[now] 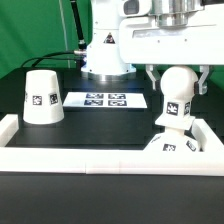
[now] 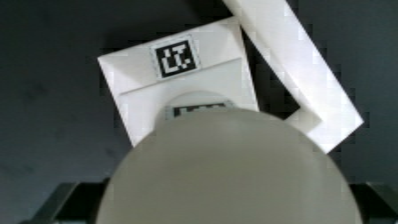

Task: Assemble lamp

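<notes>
My gripper [image 1: 176,80] is shut on the white ball bulb [image 1: 176,95] and holds it upright, stem down, right over the square base with sloping sides. The base lies by the white rim on the exterior view's right. I cannot tell whether the stem touches the base. In the wrist view the bulb [image 2: 222,160] fills the foreground between my dark fingers [image 2: 61,205]. Beyond it the base shows its tag. The cone shade [image 1: 42,97] stands alone on the exterior view's left.
The marker board [image 1: 105,100] lies on the black table between the shade and the bulb. The white rim [image 1: 90,158] frames the table and runs beside the lamp base. The arm's white base [image 1: 105,55] stands behind the board.
</notes>
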